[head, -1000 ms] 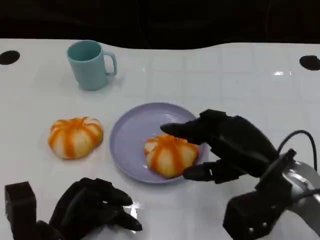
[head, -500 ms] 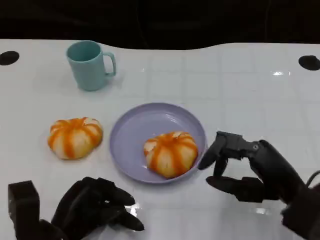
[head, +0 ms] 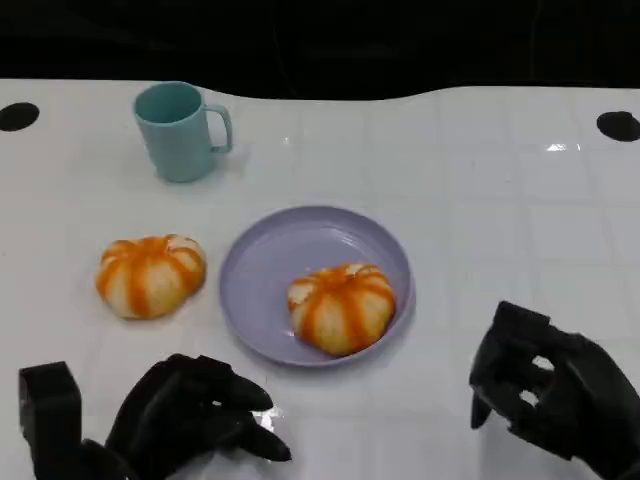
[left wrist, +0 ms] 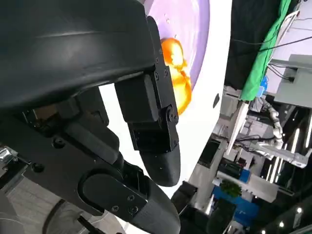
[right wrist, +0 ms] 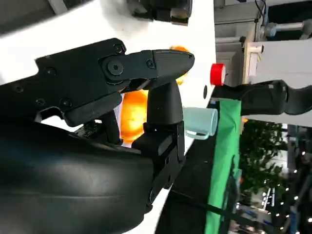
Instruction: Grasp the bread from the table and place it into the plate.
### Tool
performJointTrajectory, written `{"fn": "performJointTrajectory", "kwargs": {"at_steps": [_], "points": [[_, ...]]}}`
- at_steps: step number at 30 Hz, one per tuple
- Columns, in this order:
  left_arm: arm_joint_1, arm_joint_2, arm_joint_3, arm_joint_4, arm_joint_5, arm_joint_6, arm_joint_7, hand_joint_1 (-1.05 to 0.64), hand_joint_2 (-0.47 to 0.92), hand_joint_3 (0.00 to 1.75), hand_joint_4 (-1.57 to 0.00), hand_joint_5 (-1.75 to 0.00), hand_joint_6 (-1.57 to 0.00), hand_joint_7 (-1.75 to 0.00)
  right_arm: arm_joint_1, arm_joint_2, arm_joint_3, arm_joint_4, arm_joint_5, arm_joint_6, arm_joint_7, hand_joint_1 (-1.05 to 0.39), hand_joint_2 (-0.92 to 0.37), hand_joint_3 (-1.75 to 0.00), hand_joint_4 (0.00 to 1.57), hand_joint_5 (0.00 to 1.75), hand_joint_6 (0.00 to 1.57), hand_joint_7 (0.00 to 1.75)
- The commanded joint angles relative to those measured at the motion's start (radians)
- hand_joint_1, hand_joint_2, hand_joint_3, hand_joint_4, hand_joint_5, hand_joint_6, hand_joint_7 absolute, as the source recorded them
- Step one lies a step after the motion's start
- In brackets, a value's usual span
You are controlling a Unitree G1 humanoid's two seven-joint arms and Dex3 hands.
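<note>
White table (head: 500, 160), tiled surface, spanning the whole head view beneath a dark band along the top of the frame; it carries every item listed below. Plate (head: 262, 250), lilac, round and shallow, at the centre of the frame, placed within reach of either hand as the receiving vessel. Right hand (head: 545, 390), black, at the lower right of the frame, well apart from the plate's right rim; fingers curled inward around nothing, a posture that reads as a hand clear of its load. Left hand (head: 190, 415), black, at the lower left of the frame, held low above the table with fingers loosely bent and slightly spread, holding nothing; judged idle, parked below the second bun. Bread (head: 341, 306), a round bun with orange stripes, lying inside the plate on its lower right portion, close to the rim nearest the right hand, which suggests delivery from that side; untouched by either hand. The left wrist view shows this same bun (left wrist: 176, 78) on the lilac plate past that hand's fingers. Second bun (head: 150, 274), same orange-striped kind, on the bare table just left of the plate, near but not touching its rim. Mug (head: 180, 130), pale teal, upright at the upper left of the frame, handle turned to the right, well apart from the plate and out of the working path. Judgement: with one bread seated in the plate, that placement appears complete; the left-hand bun is not yet moved.
</note>
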Motion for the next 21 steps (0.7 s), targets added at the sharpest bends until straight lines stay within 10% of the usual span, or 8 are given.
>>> {"fn": "performJointTrajectory", "kwargs": {"at_steps": [1,21], "points": [[0.002,0.012,0.007,-0.004,-0.005,0.01,0.009,-1.05,0.66,0.0,-1.57,-0.19,-1.57,-0.02,0.023,0.005,-0.03,-0.028,0.028,0.038,0.021,-0.57,-0.92,-0.31,0.66,1.75,0.54,1.75],[-0.022,0.025,0.019,0.039,0.005,-0.013,0.016,-1.05,0.67,0.01,-1.57,-0.2,-1.57,-0.02,-0.009,0.052,-0.069,0.063,0.027,0.081,0.105,-0.55,-0.92,-0.29,0.75,1.75,0.61,1.75]]}}
